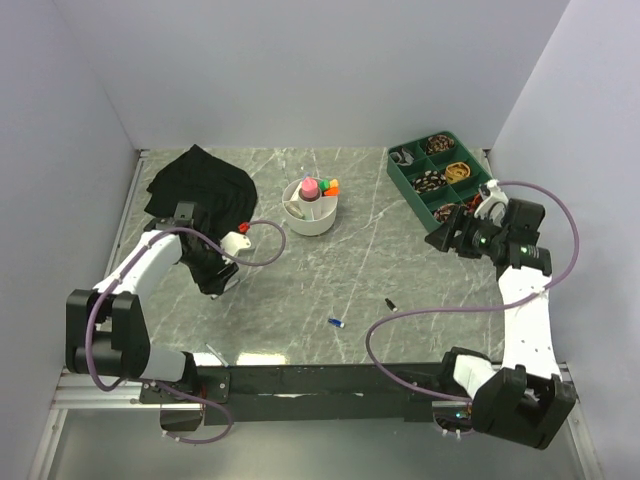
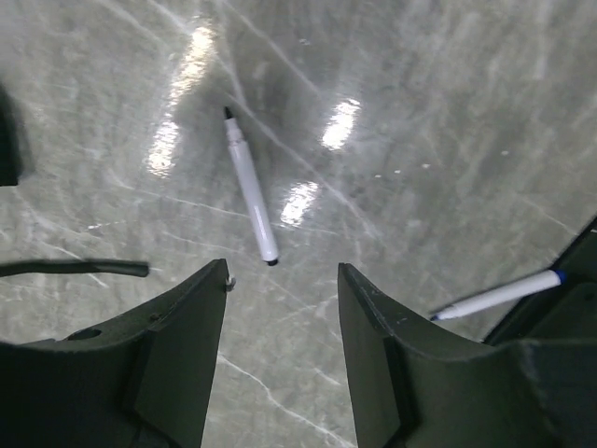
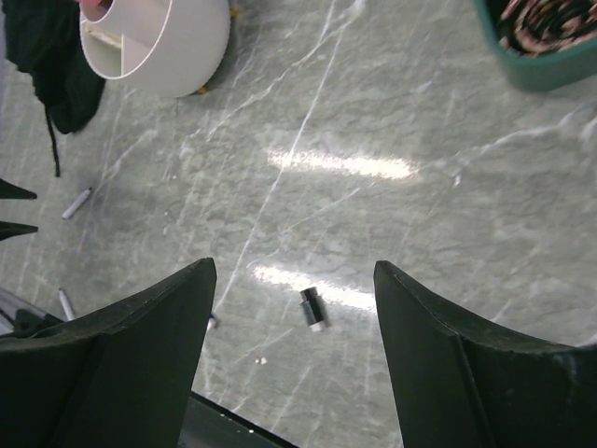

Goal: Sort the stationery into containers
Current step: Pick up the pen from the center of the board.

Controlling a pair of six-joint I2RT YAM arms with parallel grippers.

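Observation:
The white divided bowl (image 1: 311, 208) (image 3: 159, 42) holds a pink-capped bottle (image 1: 310, 188) and orange and green highlighters (image 1: 331, 186). The black fabric bag (image 1: 200, 185) lies at the back left. My left gripper (image 1: 222, 283) (image 2: 283, 271) hangs open just in front of the bag, above a white pen with a black tip (image 2: 250, 187). A second pen with a blue end (image 2: 499, 295) lies in front of it. My right gripper (image 1: 440, 240) (image 3: 294, 266) is open high over the right side. A small black piece (image 3: 312, 309) (image 1: 390, 302) lies below it, and a blue piece (image 1: 336, 323) sits nearby.
A green compartment tray (image 1: 445, 175) (image 3: 541, 47) with patterned rolls stands at the back right. A short grey piece (image 3: 76, 203) lies on the marble. A thin black cord (image 2: 75, 268) trails from the bag. The dark table rail (image 1: 320, 378) runs along the front edge.

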